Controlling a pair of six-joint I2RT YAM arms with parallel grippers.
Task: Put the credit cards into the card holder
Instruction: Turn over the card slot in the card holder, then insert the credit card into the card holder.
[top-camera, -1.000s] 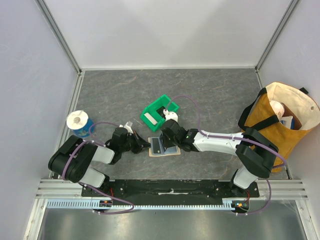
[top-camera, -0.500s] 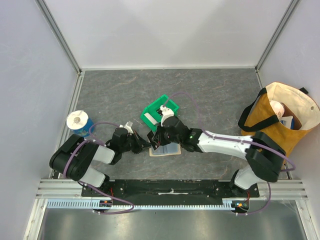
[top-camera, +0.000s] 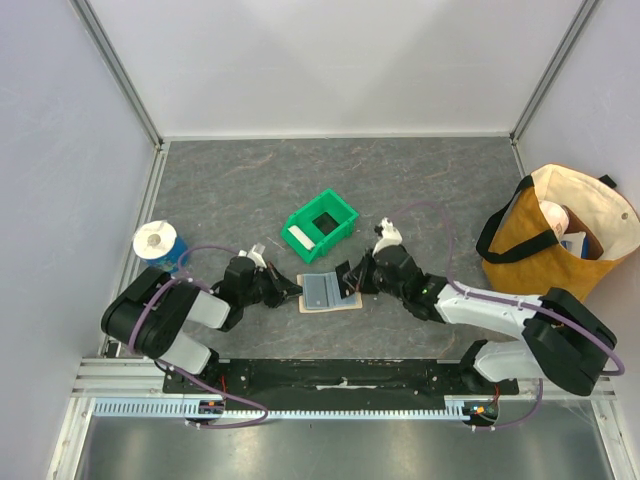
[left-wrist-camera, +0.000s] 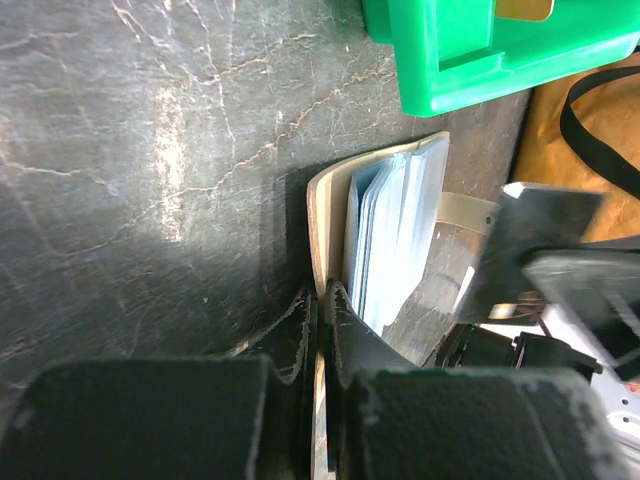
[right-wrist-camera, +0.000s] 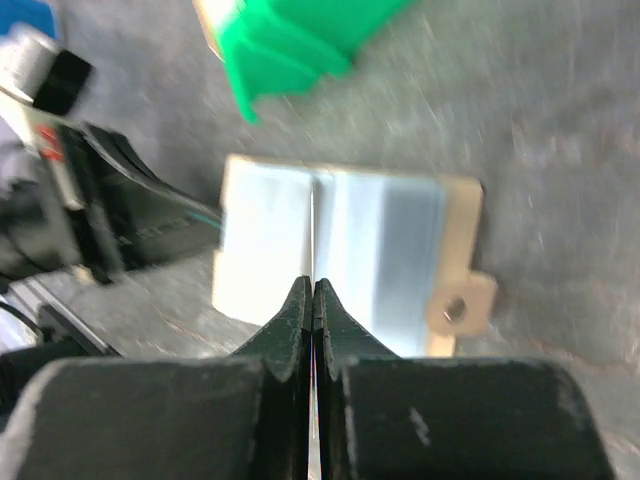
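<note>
My left gripper (top-camera: 296, 293) is clenched on the left edge of the tan card holder (top-camera: 325, 293), open on the dark veined tabletop (top-camera: 220, 200) with light blue plastic sleeves (left-wrist-camera: 395, 230) inside. My right gripper (right-wrist-camera: 313, 292), pinched closed on a black card, is at its right edge; white walls (top-camera: 330, 60) surround us.
</note>
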